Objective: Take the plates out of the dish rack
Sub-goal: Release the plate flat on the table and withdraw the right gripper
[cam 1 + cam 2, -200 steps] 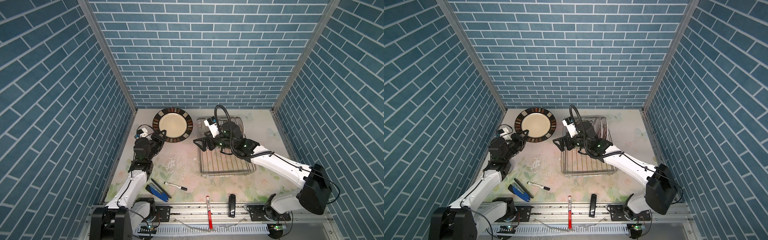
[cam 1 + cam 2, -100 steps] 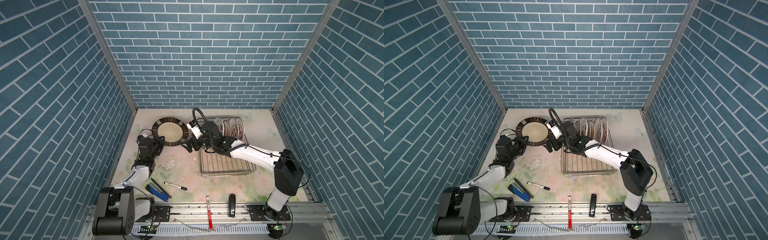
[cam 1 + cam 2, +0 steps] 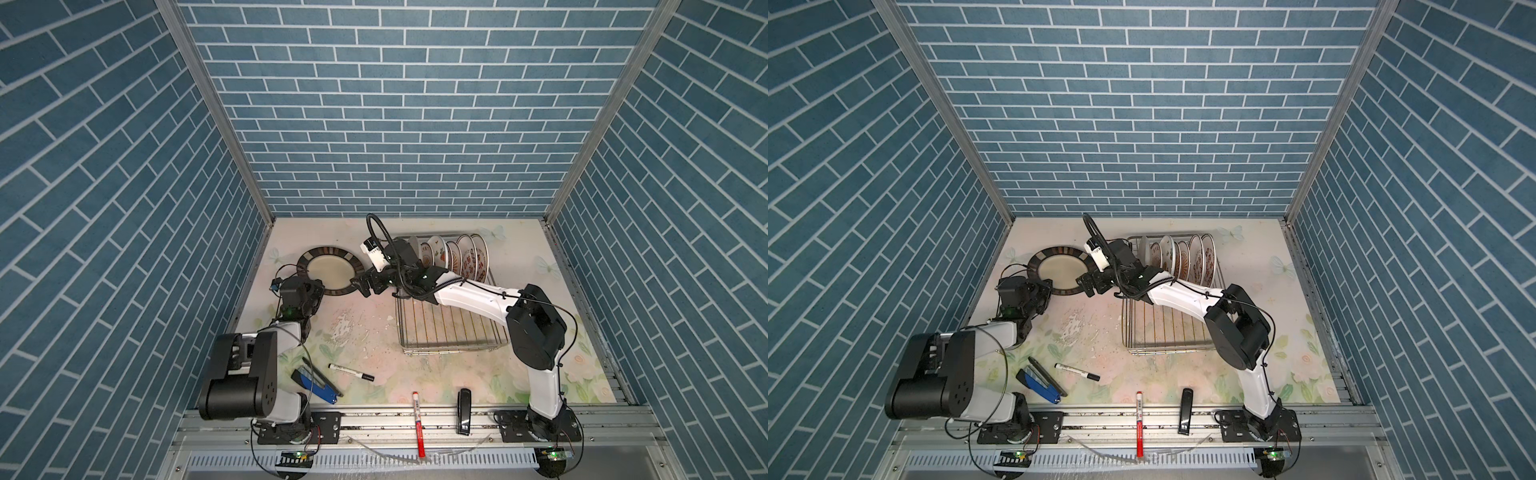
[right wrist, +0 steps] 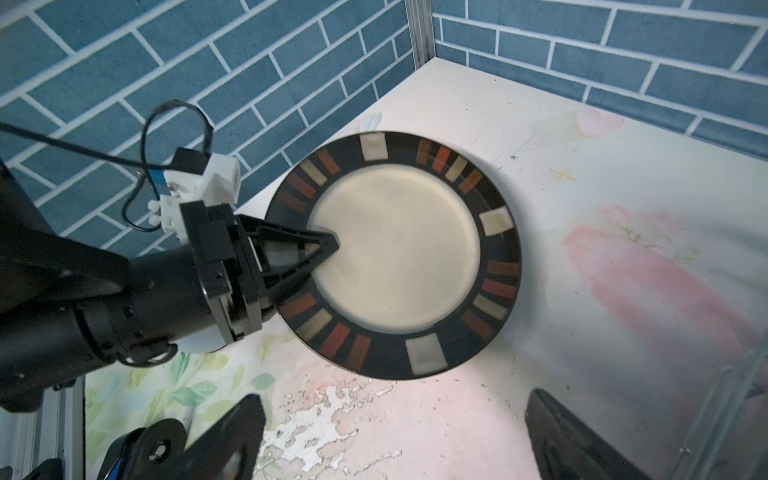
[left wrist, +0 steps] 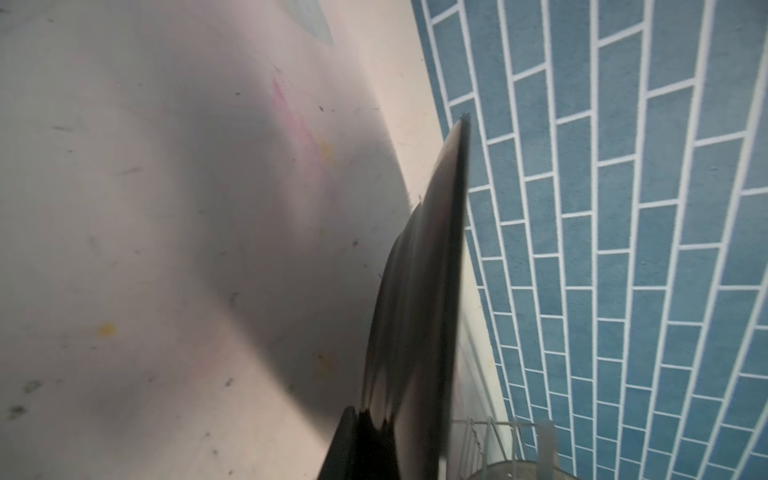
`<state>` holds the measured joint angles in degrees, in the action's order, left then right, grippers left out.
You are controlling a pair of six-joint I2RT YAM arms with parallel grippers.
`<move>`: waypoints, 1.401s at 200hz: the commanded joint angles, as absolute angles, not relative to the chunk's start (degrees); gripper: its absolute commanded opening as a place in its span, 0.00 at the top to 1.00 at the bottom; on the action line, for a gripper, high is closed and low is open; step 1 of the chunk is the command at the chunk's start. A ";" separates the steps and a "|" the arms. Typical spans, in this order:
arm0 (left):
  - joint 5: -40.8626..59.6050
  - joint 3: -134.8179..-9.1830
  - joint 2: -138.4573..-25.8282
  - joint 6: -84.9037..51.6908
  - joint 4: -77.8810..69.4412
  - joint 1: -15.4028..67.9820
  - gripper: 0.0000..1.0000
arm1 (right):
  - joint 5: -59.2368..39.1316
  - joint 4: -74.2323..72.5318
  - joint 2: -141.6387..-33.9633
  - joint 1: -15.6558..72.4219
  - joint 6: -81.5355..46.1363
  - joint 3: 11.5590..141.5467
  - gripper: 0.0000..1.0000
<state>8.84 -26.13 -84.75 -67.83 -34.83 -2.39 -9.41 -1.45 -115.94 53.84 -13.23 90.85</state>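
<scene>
A dark-rimmed plate [image 3: 330, 270] [image 3: 1059, 272] [image 4: 395, 253] with a cream centre is at the back left of the mat, slightly tilted. My left gripper [image 3: 313, 286] [image 3: 1044, 291] [image 5: 374, 440] is shut on its near rim, and one finger [image 4: 320, 245] lies over the rim. In the left wrist view the plate [image 5: 428, 291] shows edge-on. My right gripper [image 3: 365, 284] [image 3: 1088, 284] [image 4: 395, 440] is open and empty beside the plate's right edge. Several printed plates [image 3: 453, 253] [image 3: 1183, 257] stand upright at the back of the dish rack [image 3: 449, 328] [image 3: 1167, 332].
A black marker [image 3: 351, 372] and a blue tool [image 3: 316, 380] lie front left. A red pen [image 3: 417, 424] and a black bar [image 3: 463, 415] rest on the front rail. The back brick wall is close behind the held plate.
My right arm has swung left out of the rack to the held plate's right edge. The left gripper has drawn the plate slightly forward and left.
</scene>
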 commanded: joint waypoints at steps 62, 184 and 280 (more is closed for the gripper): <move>12.13 -34.77 -95.21 -69.79 -49.22 -4.75 1.00 | -11.89 1.73 -124.21 53.88 -13.97 101.10 0.01; 9.59 -43.14 -108.58 -69.00 -47.11 -5.23 0.80 | -8.00 6.39 -133.40 53.74 -13.97 110.96 0.02; 9.80 -46.99 -113.44 -67.97 -44.14 -5.89 0.60 | -6.60 8.00 -135.53 53.70 -14.00 113.94 0.02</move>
<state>10.26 -44.66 -112.31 -69.58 -43.66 -5.63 -8.10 6.28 -134.10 53.82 -13.30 110.24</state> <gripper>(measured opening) 0.381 0.983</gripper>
